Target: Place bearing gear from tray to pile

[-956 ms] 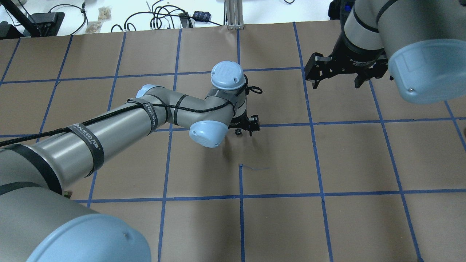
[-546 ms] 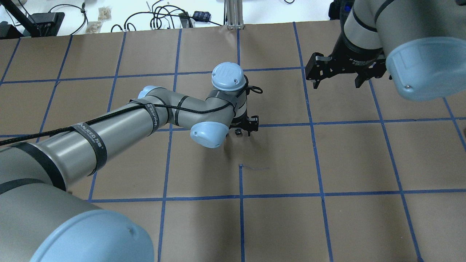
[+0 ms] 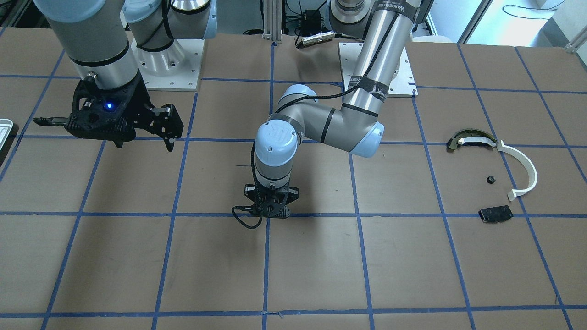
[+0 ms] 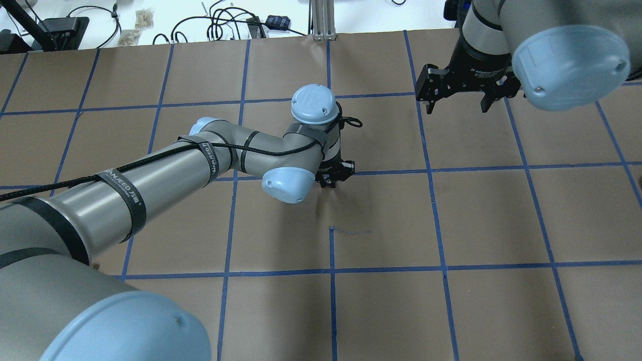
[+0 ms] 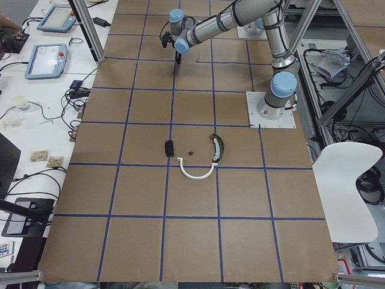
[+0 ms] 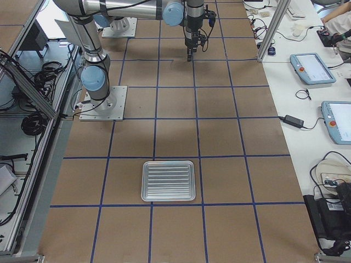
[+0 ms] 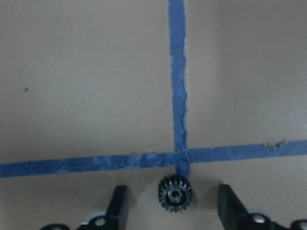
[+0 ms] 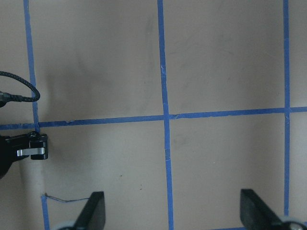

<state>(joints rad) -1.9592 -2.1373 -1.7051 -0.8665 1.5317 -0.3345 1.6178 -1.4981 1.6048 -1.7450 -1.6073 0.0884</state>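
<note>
A small black bearing gear (image 7: pixel 175 193) lies on the brown paper beside a blue tape crossing. My left gripper (image 7: pixel 173 203) is open and low over the table, one finger on each side of the gear, neither touching it. It also shows in the overhead view (image 4: pixel 334 175) and the front view (image 3: pixel 270 211). My right gripper (image 4: pixel 457 104) is open and empty, hanging above the table's far right. The tray (image 6: pixel 168 180) lies empty, well away from both arms. The pile holds a white arc strip (image 3: pixel 527 169), an olive-and-black curved piece (image 3: pixel 467 139) and a black plate (image 3: pixel 495 214).
Another small black part (image 3: pixel 490 179) lies within the pile. The tray's corner (image 3: pixel 3 130) shows at the front view's left edge. Cables and tablets (image 5: pixel 45 60) sit on the side bench beyond the table.
My left gripper has come down around the gear, and its fingers look closer together. My right gripper has moved a little toward the table's far edge.
</note>
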